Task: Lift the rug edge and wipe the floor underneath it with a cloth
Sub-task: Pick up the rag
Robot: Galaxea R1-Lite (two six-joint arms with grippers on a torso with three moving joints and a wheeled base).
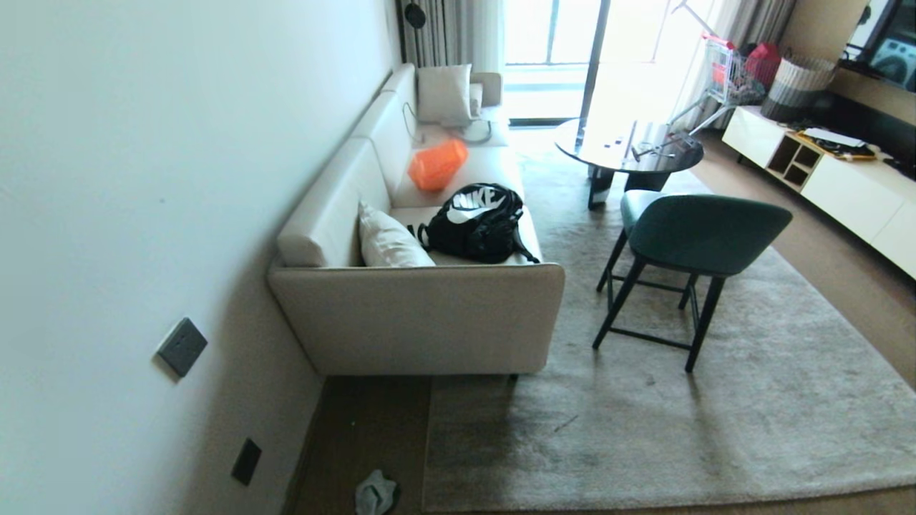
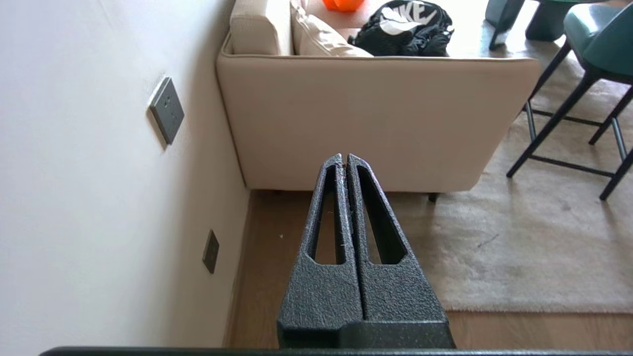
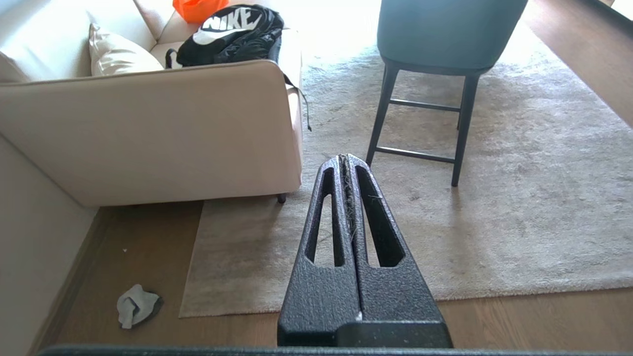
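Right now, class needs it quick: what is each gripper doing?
Left gripper: closed, holding nothing.
Right gripper: closed, holding nothing.

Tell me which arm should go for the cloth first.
Left, probably. The cloth lies crumpled on the bare floor left of the rug corner, near the wall. Both grippers are shut and empty, neither near it.
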